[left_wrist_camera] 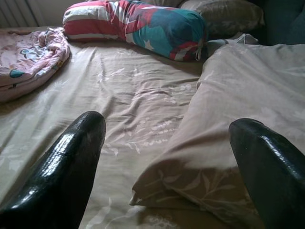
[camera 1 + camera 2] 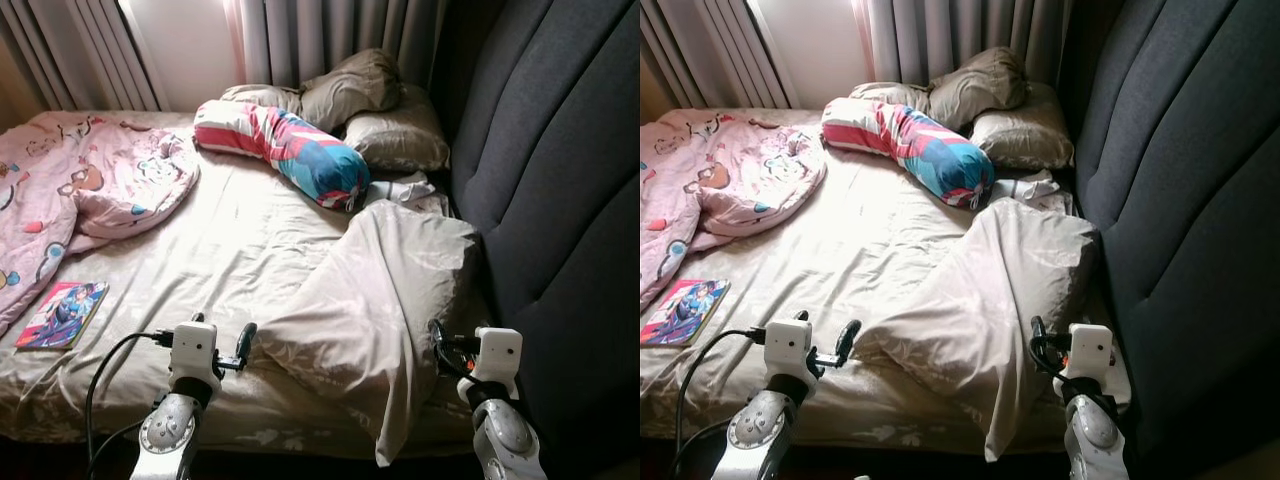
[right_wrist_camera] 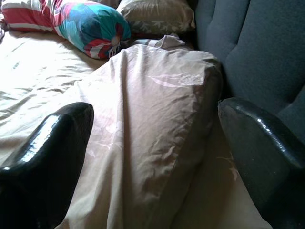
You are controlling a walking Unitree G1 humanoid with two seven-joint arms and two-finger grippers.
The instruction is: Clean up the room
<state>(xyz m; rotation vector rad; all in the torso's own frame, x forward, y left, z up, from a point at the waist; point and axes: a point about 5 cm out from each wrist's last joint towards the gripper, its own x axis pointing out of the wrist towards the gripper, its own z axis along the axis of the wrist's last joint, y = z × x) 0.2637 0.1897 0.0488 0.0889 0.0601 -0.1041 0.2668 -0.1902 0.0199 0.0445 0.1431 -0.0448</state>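
Jaws: left gripper point(image 1: 167, 167) spread wide, empty, at bed's near edge by beige pillow's point(image 2: 375, 300) corner | right gripper point(image 3: 157, 157) spread wide, empty, either side of same pillow beside headboard point(image 2: 560, 180) | striped bolster point(image 2: 285, 148) toward far edge | pink quilt point(image 2: 80, 180) at far left corner | book point(image 2: 62, 314) on sheet point(image 2: 220, 250) near left edge

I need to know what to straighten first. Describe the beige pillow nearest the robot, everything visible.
The beige pillow is a large soft cushion in a pale, faintly leaf-printed cloth case, creased and slumped. It lies on the bed sheet beside the dark padded headboard, its loose open end drooping over the mattress edge. The left tool and right tool, both open, flank it without gripping it.
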